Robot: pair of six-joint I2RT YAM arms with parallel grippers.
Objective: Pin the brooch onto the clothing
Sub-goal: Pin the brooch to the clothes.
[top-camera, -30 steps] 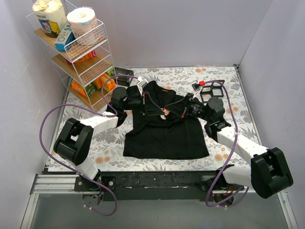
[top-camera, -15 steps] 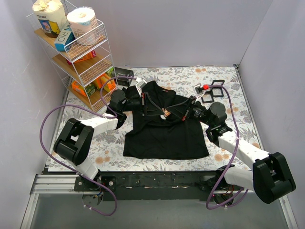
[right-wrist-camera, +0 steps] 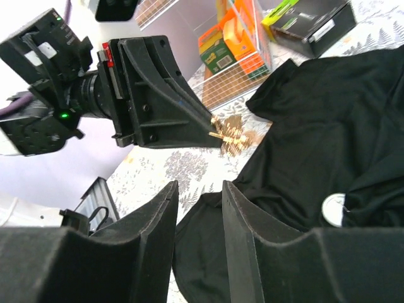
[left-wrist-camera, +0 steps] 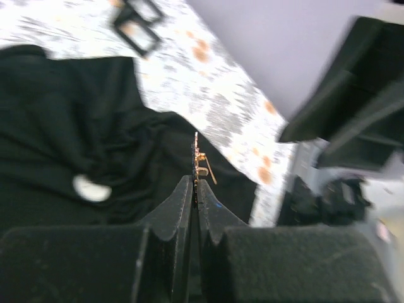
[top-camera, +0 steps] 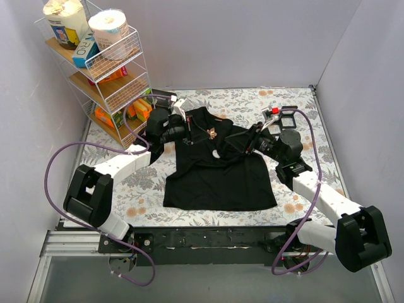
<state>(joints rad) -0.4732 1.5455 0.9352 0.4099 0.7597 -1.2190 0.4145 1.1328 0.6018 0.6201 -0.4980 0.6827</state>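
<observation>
Parted from the right fingers [right-wrist-camera: 154, 243], the left fingers [left-wrist-camera: 178, 205] clamp the brooch [left-wrist-camera: 198, 161].

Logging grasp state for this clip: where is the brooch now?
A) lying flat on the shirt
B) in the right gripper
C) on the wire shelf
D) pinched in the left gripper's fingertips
D: the left gripper is shut on the brooch, while the right gripper stands open and empty.
</observation>
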